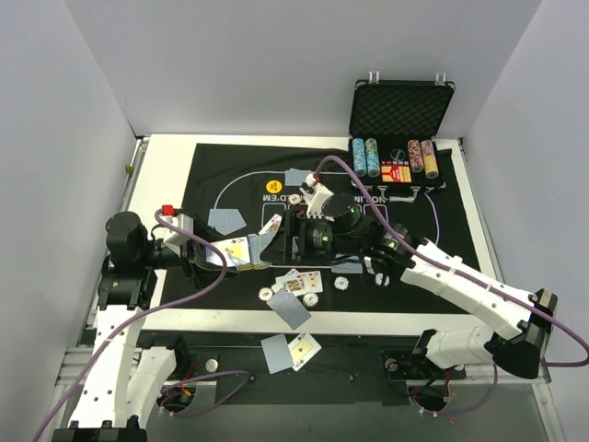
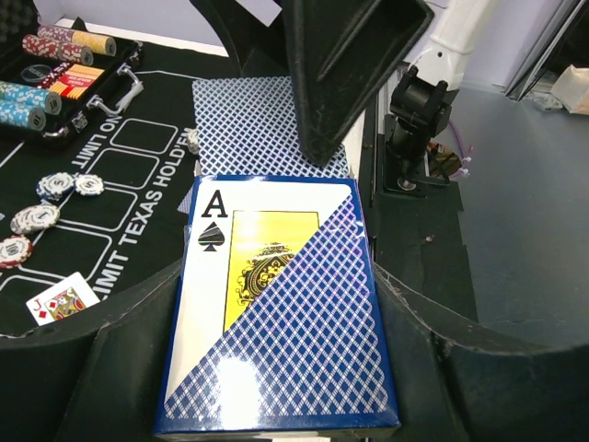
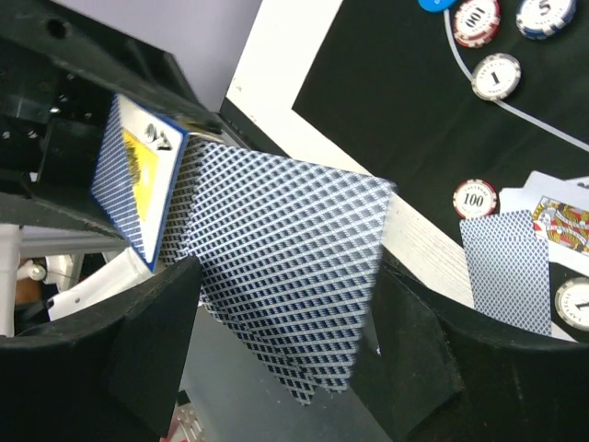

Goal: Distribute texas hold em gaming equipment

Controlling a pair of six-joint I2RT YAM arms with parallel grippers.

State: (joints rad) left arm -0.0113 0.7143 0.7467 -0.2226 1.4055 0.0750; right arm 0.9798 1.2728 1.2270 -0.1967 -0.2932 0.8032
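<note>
Over felt (image 1: 210, 168), left end effector (image 2: 276, 359) clamps glossy rectangular deck (image 2: 276, 295)

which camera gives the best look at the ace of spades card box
Left wrist: the card box is large in the lower middle, ace of spades face plain. Right wrist shows it steeply angled at its left side; top external shows it small, left of centre.

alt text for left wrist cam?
The left gripper clamps a blue ace-of-spades card box; a blue-backed playing card sticks out beyond it, beneath the right gripper. At left, striped poker chips lie on a black felt mat.
</note>
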